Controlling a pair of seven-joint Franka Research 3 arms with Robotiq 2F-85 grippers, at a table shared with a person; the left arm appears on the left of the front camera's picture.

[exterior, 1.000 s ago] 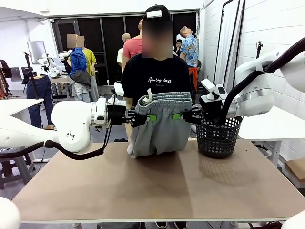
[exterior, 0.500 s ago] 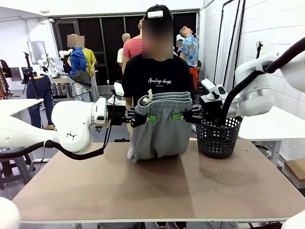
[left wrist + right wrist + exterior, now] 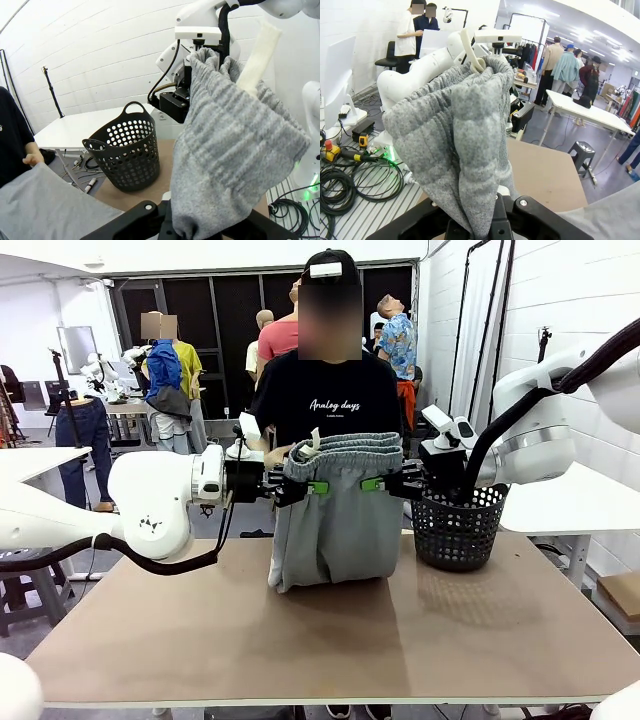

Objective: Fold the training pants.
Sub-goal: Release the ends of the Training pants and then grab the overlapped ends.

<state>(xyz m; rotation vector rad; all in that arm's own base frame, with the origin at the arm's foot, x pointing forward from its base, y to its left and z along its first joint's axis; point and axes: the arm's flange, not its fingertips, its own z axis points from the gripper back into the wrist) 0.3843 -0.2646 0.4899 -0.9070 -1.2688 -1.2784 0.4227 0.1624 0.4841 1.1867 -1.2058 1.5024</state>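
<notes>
Training pants (image 3: 335, 530), position? (A)

Hanging by the waistband above the far half of the table (image 3: 300, 640), in front of the person (image 3: 325, 400). The lower end seems to reach the tabletop. (B)

Left gripper (image 3: 312, 486)? (A)

Clenched on the waistband's left side. In its wrist view grey jersey bunches up from between the fingers. (B)

Right gripper (image 3: 375, 484)? (A)

Clamped on the waistband's right side, with fabric gathered in thick folds between its fingers. Both grippers are level, with the waistband spanning them. (B)

Drawstring (image 3: 312, 440)? (A)

One pale end sticks up above the waistband, near the left gripper. (B)

Anything nearby? (A)

A black basket (image 3: 458, 530) stands upright on the table, just right of the pants, below the right arm. (B)
</notes>
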